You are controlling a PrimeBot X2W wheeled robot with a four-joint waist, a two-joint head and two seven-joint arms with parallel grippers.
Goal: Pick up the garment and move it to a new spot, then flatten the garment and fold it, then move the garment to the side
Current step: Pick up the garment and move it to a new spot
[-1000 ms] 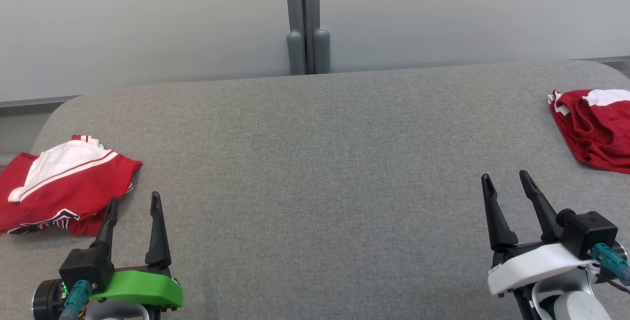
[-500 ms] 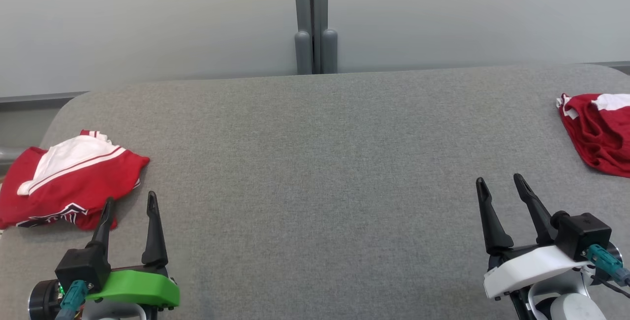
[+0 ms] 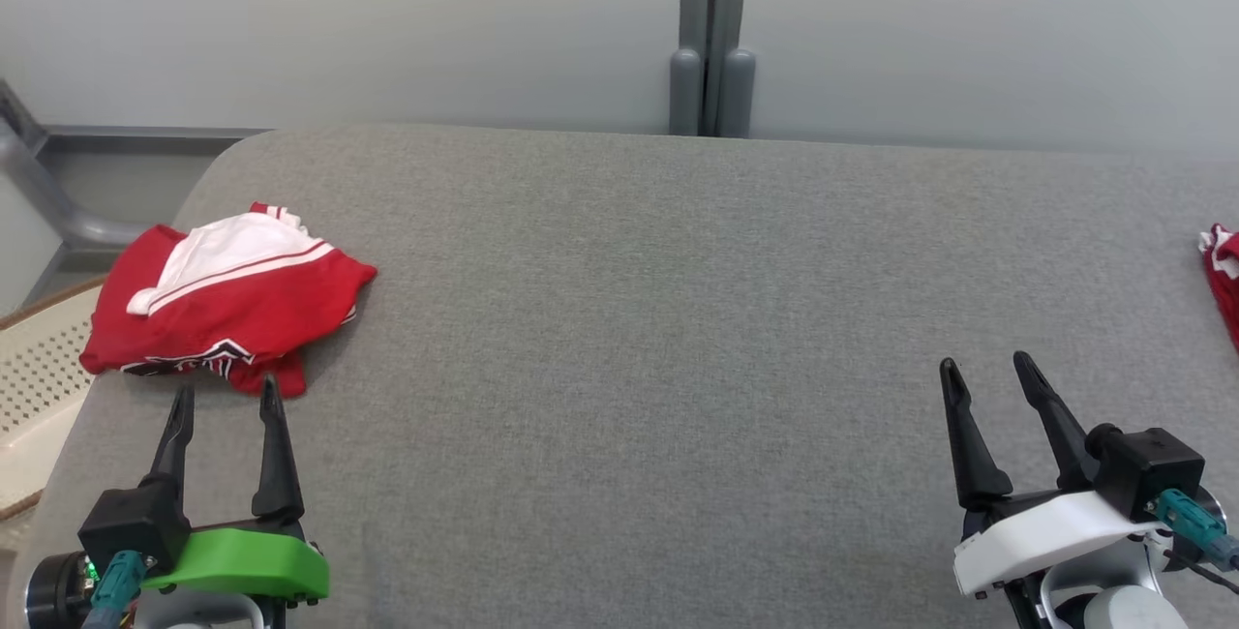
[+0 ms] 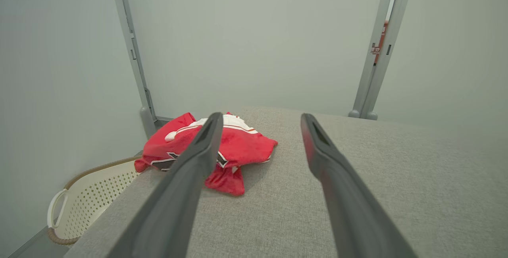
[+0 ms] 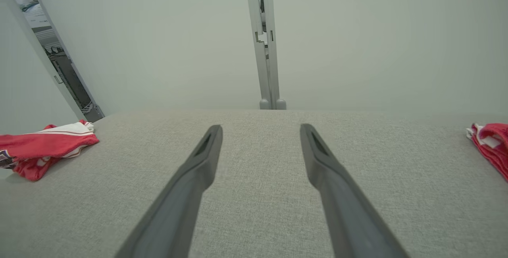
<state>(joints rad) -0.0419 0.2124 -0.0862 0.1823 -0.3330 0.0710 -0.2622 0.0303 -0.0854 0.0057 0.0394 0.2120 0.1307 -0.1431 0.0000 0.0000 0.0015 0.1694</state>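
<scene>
Left gripper [image 3: 225, 397] open, garment [image 3: 227, 305] just ahead

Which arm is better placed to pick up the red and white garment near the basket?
Left. The left gripper, open, points at the garment just beyond its fingertips; the right gripper, also open, is far across the table.

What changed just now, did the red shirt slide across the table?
No, the robot's head view swung to its left, so everything slid right in the picture. The red and white garment shows more fully, a cream basket came into sight beside the grey table, and the second red garment is nearly out of frame. The left gripper and right gripper stayed open and empty.
</scene>
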